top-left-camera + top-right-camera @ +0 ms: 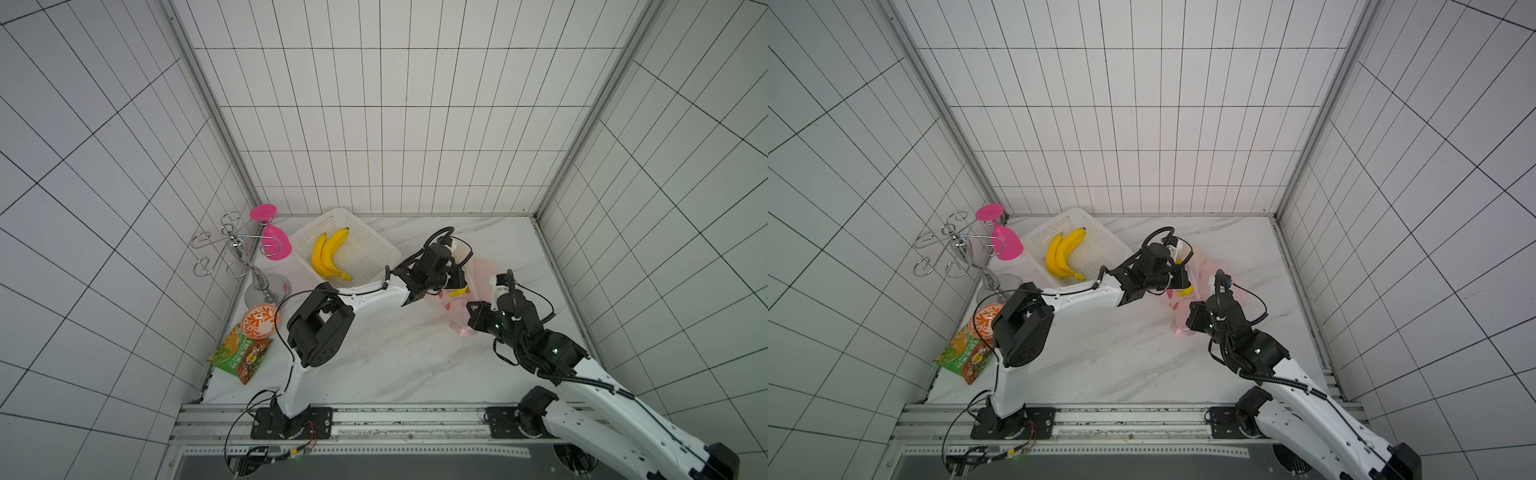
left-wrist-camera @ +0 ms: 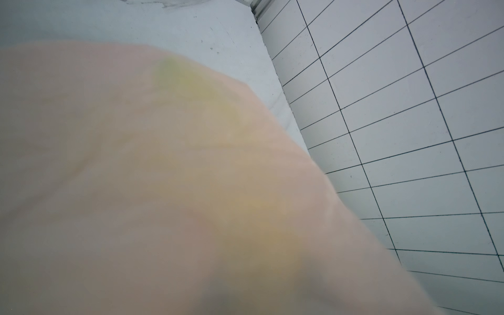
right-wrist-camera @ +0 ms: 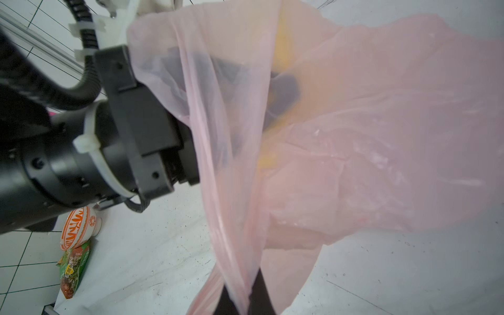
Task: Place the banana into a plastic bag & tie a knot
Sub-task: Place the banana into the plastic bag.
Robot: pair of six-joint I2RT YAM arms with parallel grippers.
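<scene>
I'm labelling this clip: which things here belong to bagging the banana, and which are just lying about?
Job: plastic bag, banana inside it, right tool pinching the bag.
Lying about: basket, its two bananas, pink glass, wire rack, patterned bowl, snack packet.

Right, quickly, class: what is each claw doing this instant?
Left claw: inside the bag, seemingly closed on a banana, though it is blurred through the plastic.
Right claw: closed, pinching the bag's gathered edge.
</scene>
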